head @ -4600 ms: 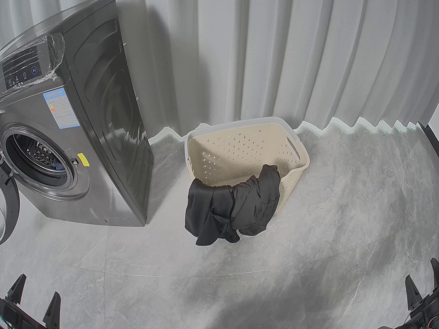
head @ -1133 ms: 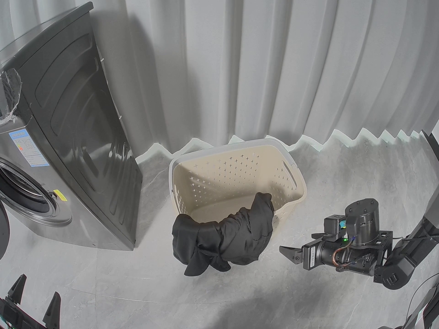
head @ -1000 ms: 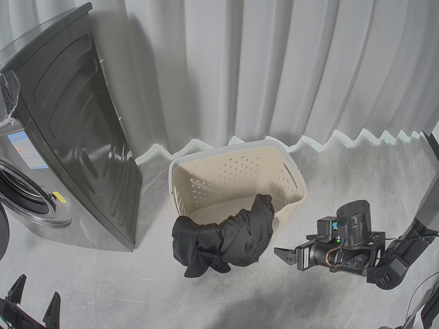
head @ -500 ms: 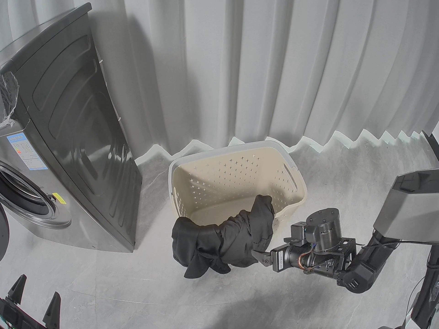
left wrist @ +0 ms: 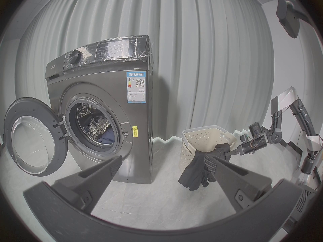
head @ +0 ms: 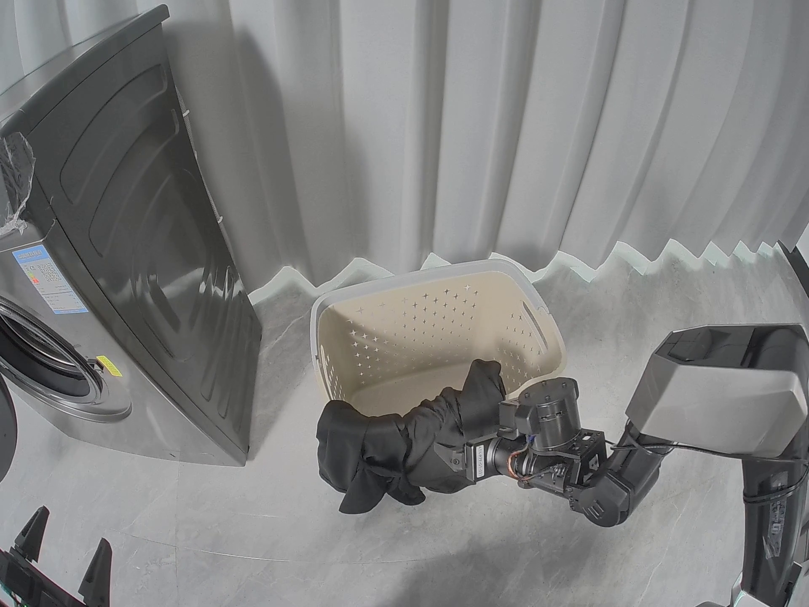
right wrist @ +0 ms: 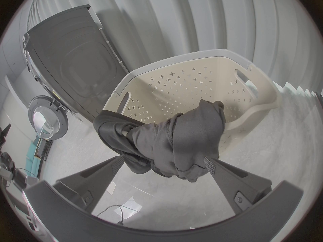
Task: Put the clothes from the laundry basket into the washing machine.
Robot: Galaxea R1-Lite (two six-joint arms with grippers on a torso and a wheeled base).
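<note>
**A:** Where was the right gripper (right wrist: 162, 159)?

**B:** Head view, lower centre-right of frame. The arm came in from the right edge and the tips sat against the black garment (head: 404, 453). In the wrist view the fingers (right wrist: 232, 180) were spread wide with the cloth bunched between them. They weren't clamped on it. I couldn't tell if the pads touched the fabric.

**A:** And the garment?

**B:** It was draped over the near rim of the laundry basket (head: 438, 273). One end hung inside, and most of it hung down the outer wall towards the floor (head: 253, 533). That put it centre of frame, slightly low.

**A:** Where was the basket?

**B:** Upright on the floor at middle of frame, in front of the white curtain (head: 506, 111). The washing machine (head: 126, 238) stood near it on the left side of the frame, with a gap between them.

**A:** Was the machine ready?

**B:** The left wrist view had the door (left wrist: 32, 136) swung fully open and the drum (left wrist: 96, 125) exposed. Something dark blue lay low in the drum, but I couldn't identify it.

**A:** Left gripper (head: 67, 537)?

**B:** Bottom left corner of the head frame, low and well apart from the basket and garment. Its fingers were apart with nothing between them, and it faced the machine front.
</note>
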